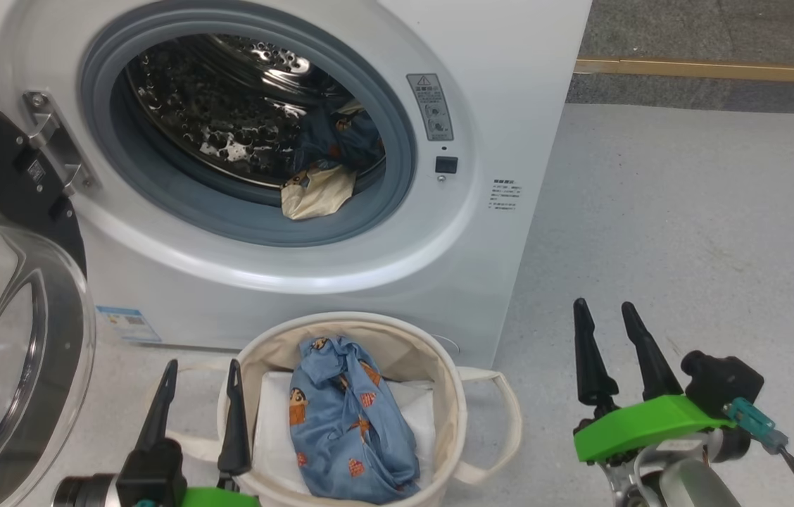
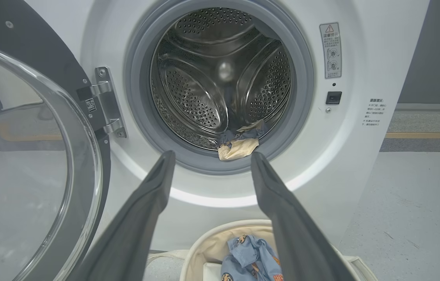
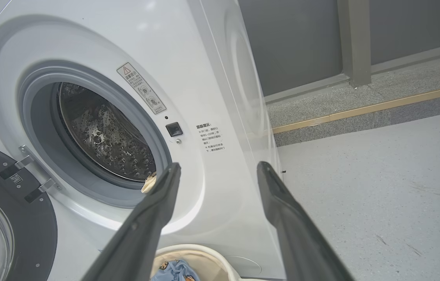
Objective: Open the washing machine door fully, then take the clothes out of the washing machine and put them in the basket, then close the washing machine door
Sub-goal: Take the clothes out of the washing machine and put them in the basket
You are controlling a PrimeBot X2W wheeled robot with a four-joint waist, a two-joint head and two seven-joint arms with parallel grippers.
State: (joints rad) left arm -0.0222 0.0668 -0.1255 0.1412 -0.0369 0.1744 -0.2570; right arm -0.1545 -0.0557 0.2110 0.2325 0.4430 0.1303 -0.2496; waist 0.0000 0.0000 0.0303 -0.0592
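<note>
Door's wide open here: the washing machine door (image 1: 10,317) hangs swung out to the left on its hinge (image 1: 52,141), glass bowl towards us, and the washing machine (image 1: 383,267) shows its steel drum (image 1: 228,105) inside the grey rubber ring (image 1: 400,155). The clothes (image 1: 330,165) are split between two places. A dark blue garment (image 1: 341,137) and a beige-cream piece (image 1: 316,193) lie at the lower right of the drum, the beige one spilling onto the ring's lip. A light blue printed garment (image 1: 348,422) sits in the basket (image 1: 457,394) on top of a flat white folded sheet (image 1: 270,422). The basket stands on the pale grey floor (image 1: 685,232), tight against the foot of the machine, below the opening. Left tool (image 1: 202,365) is spread, nothing between its fingers, just beside the basket's left rim and aimed at the opening. Right tool (image 1: 605,305) is spread too, empty, over bare floor well right of the basket, off the machine's front right corner and well short of the yellow strip (image 1: 707,69) edging the floor's far side.
</note>
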